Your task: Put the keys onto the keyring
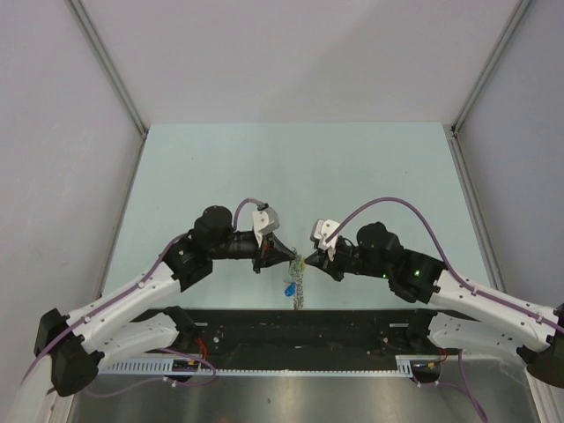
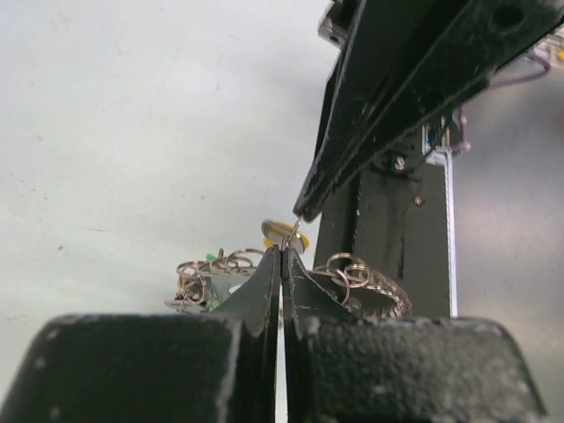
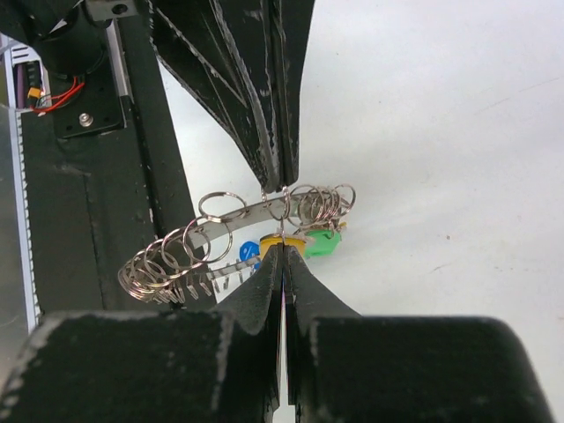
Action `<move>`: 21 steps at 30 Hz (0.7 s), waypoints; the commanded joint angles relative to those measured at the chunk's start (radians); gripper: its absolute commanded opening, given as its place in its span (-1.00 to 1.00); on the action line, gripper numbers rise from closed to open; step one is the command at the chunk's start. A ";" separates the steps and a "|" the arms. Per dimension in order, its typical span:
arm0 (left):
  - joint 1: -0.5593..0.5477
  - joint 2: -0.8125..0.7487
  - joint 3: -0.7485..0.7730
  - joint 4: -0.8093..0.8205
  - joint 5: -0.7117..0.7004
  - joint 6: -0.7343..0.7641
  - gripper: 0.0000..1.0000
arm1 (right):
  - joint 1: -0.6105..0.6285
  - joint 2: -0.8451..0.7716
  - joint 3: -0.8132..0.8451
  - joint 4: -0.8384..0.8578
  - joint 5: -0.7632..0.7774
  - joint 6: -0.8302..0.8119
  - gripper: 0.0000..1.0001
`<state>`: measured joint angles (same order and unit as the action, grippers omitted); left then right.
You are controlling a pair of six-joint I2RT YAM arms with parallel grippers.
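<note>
I am holding the keyring between both grippers at the table's near edge: left gripper jaws pinching one loop, right gripper jaws pinching the keys by the yellow head; threading is apparently unfinished

The keyring, a grey metal band strung with many small wire loops, is seen curved and roughly level between the two claws, with one end trailing away from both. One upper loop is pinched in the closed tips of the left claw. The keys are clustered just under the band. Their yellow head is set right at the closed tips of the right claw, with the green head just beside it and a blue one on the other side.
</note>
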<state>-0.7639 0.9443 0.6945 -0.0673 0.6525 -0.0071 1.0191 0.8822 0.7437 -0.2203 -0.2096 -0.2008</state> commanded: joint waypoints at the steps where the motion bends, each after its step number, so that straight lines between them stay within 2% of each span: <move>1: 0.005 -0.065 -0.042 0.239 -0.082 -0.151 -1.00 | 0.021 -0.014 -0.043 0.143 0.015 0.060 -1.00; 11: -0.029 -0.091 -0.133 0.399 -0.165 -0.220 -0.99 | 0.050 -0.011 -0.090 0.318 0.047 0.109 -1.00; 21: -0.035 -0.154 -0.227 0.503 -0.229 -0.264 -0.99 | 0.049 -0.025 -0.104 0.318 0.136 0.087 -1.00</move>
<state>-0.7921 0.8322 0.4908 0.3161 0.4667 -0.2340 1.0637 0.8822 0.6357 0.0322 -0.1253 -0.1040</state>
